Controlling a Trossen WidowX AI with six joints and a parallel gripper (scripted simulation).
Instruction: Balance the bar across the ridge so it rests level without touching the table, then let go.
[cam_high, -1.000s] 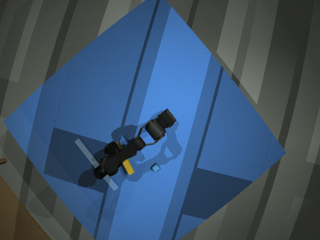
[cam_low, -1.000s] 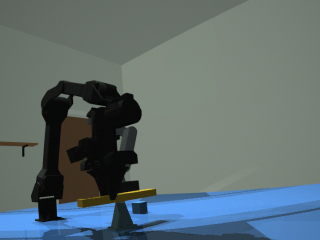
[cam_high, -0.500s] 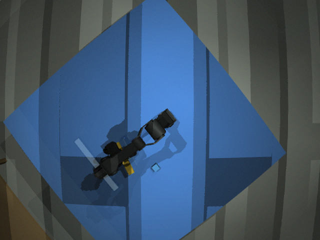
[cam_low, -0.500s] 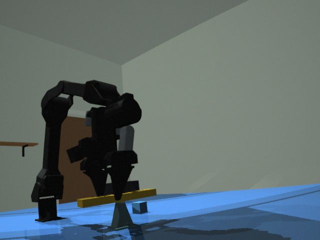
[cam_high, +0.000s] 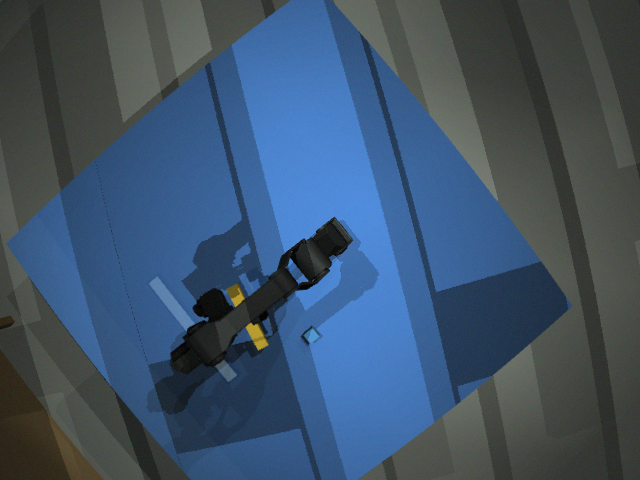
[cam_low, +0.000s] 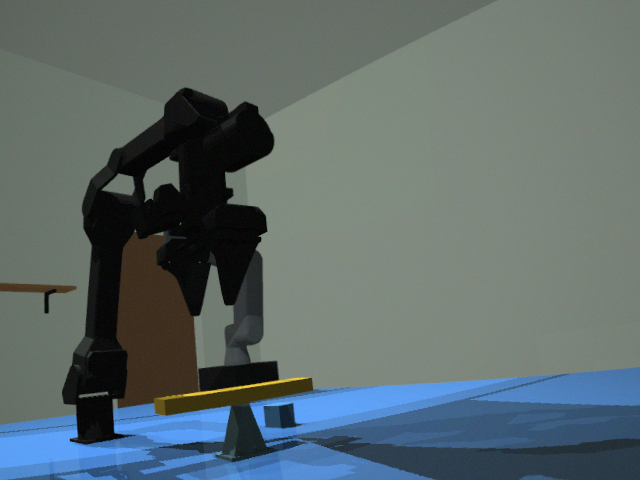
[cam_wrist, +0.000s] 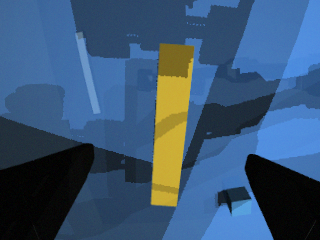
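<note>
The yellow bar (cam_high: 256, 338) (cam_low: 235, 396) (cam_wrist: 172, 100) lies across the top of the dark green-grey ridge (cam_low: 241, 434). In the exterior view both bar ends are clear of the table, and the bar looks about level with the tilted table line. The ridge stands under the bar's middle part and is hidden in the top view and wrist views. My gripper (cam_low: 212, 308) (cam_wrist: 170, 156) is open and empty, above the bar and apart from it. Its fingertips show either side of the bar in the wrist view. In the top view the arm covers the bar's middle.
A small blue block (cam_high: 311, 335) (cam_low: 279, 415) (cam_wrist: 241, 201) stands on the blue table (cam_high: 320, 129) near the ridge. A pale strip (cam_high: 168, 297) (cam_wrist: 89, 75) lies on the bar's other side. A grey jointed form (cam_low: 248, 304) and a dark block (cam_low: 237, 373) show behind the bar.
</note>
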